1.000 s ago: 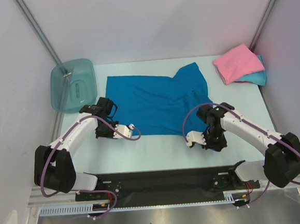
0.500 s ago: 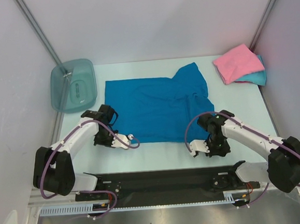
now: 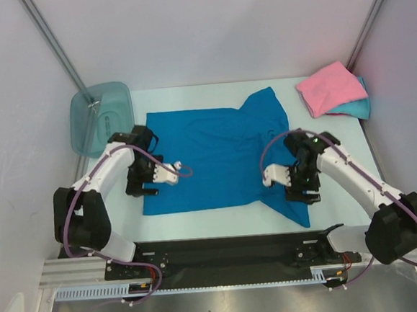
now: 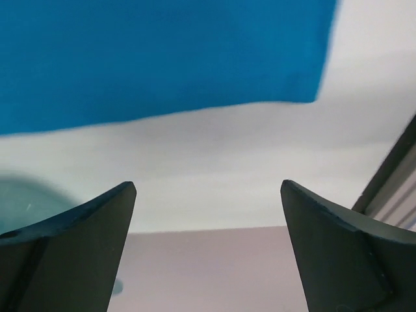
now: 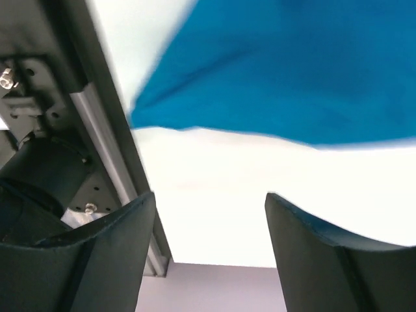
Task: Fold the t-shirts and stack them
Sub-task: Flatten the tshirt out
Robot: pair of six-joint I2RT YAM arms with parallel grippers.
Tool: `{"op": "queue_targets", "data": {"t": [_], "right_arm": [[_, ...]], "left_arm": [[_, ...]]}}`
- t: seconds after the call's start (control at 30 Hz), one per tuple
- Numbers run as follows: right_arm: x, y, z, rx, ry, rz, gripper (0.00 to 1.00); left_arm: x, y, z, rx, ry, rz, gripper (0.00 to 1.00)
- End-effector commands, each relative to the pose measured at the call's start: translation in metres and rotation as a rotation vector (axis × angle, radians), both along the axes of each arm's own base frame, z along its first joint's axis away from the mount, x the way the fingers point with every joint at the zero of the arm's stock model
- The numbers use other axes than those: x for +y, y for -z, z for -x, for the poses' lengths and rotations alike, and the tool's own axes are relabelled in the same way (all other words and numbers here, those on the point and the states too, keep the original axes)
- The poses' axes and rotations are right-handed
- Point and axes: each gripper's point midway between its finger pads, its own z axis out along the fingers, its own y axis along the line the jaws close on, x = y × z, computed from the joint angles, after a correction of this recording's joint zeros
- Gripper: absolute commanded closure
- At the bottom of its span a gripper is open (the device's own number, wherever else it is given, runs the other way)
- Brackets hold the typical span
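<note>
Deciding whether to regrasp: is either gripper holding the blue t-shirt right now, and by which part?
Nothing is held. The left gripper and the right gripper are both open with nothing between their jaws; the blue t-shirt lies on the table.

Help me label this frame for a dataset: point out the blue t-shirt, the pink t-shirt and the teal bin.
blue t-shirt (image 3: 208, 152): top view, middle of its body.
pink t-shirt (image 3: 326, 87): top view, centre of the fold.
teal bin (image 3: 108, 124): top view, bare base.
</note>
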Motion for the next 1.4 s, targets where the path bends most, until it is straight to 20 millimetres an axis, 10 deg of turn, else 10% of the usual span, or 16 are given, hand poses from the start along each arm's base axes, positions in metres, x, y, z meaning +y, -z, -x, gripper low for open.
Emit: {"op": "queue_targets", "data": {"t": [0.0,0.2,0.23,0.27,0.3,0.33,0.43,0.6,0.9,1.37], "right_arm": [[0.01,-0.039,-0.041,-0.082,0.16,-0.134,0.26],[0.019,-0.063,-0.155,-0.268,0.49,-0.296,0.38],[0.02,-0.074,-0.178,-0.327,0.534,-0.329,0.5],[0.017,-0.067,-0.212,-0.393,0.586,-0.332,0.98],[0.016,-0.069,-0.228,-0.423,0.661,-0.352,1.0],[0.013,-0.076,-0.246,-0.46,0.69,-0.374,1.0],[0.012,-0.069,-0.289,-0.491,0.78,-0.416,1.0],[0.007,-0.074,-0.374,-0.589,0.94,-0.493,1.0],[0.031,-0.025,-0.43,-0.544,0.971,-0.54,1.0],[0.043,0.032,-0.42,-0.423,0.977,-0.495,1.0]], "left_arm": [[-0.009,-0.052,-0.053,-0.17,-0.116,0.122,0.0],[-0.033,-0.098,-0.142,-0.352,-0.33,0.299,0.0],[-0.039,-0.089,-0.15,-0.328,-0.345,0.312,0.0],[-0.043,-0.089,-0.16,-0.343,-0.39,0.339,0.0],[-0.048,-0.094,-0.169,-0.351,-0.399,0.363,0.02],[-0.051,-0.092,-0.174,-0.346,-0.411,0.374,0.38],[-0.057,-0.08,-0.192,-0.338,-0.459,0.395,0.99],[-0.066,-0.058,-0.225,-0.326,-0.561,0.422,1.0],[-0.068,-0.034,-0.289,-0.398,-0.825,0.441,1.0],[-0.064,0.001,-0.311,-0.438,-0.884,0.368,1.0]]}}
